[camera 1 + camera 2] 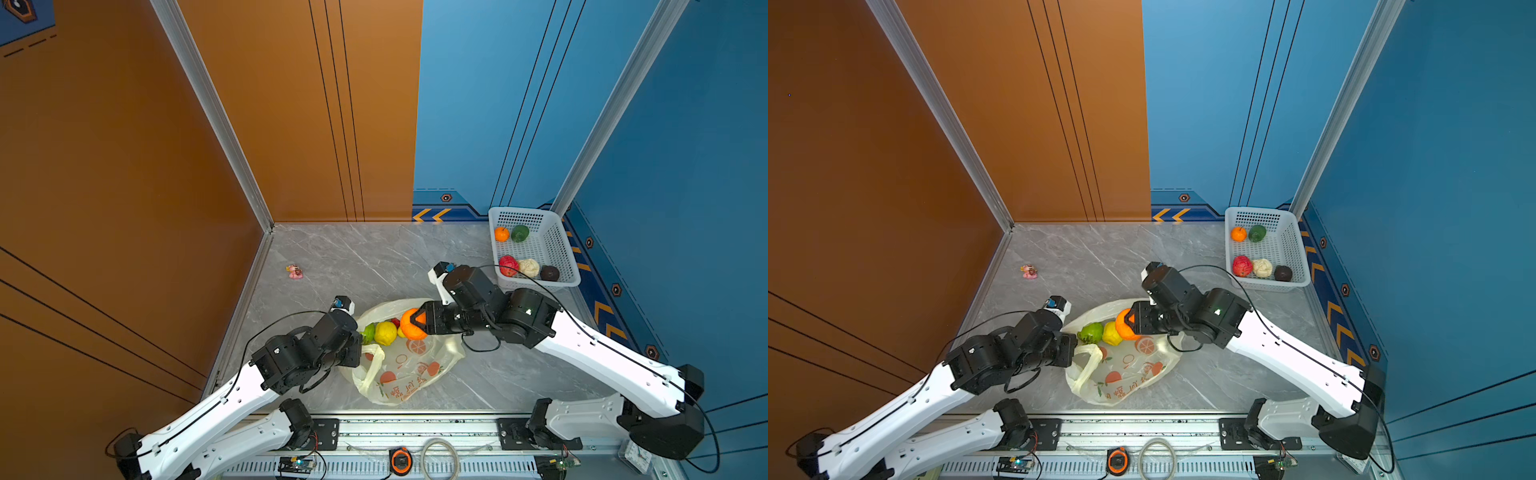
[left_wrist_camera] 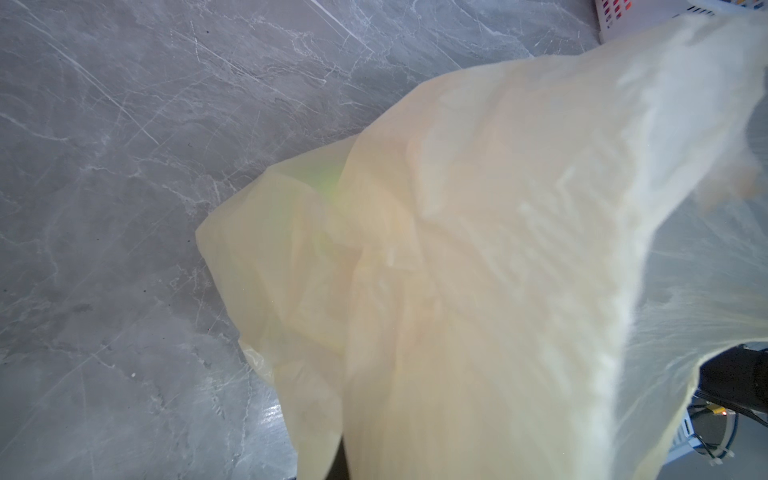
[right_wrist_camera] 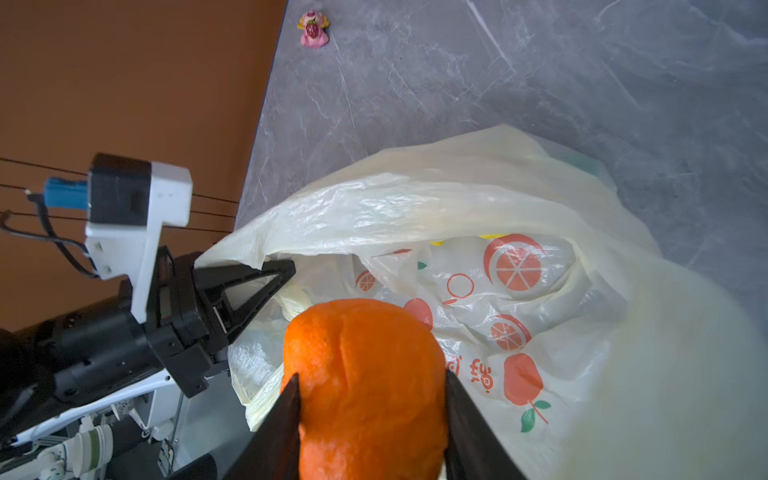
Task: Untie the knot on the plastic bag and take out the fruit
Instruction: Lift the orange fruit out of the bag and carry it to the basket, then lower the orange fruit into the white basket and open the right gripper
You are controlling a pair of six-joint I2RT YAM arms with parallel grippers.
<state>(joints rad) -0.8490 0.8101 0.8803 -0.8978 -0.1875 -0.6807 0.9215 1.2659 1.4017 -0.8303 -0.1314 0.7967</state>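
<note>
An orange fruit [image 3: 365, 365] sits pinched between the two black fingers of the right claw [image 3: 372, 376]. It is at the open mouth of the plastic bag [image 1: 409, 376], which lies crumpled on the grey marbled table [image 1: 353, 257] between the two claws. Facing it, the left claw [image 3: 286, 266] is pressed together on the bag's rim and holds the thin film raised. Just beyond the right claw's tips, inside the mouth, rest a yellow fruit [image 1: 385, 332], a green fruit [image 1: 368, 333] and a partly hidden red fruit [image 1: 395, 322]. Behind the right claw's wrist, well apart, a white basket [image 1: 555, 249] holds five more fruits [image 1: 528, 267]. A pink toy figure [image 1: 294, 272] stands well off beyond the left claw.
</note>
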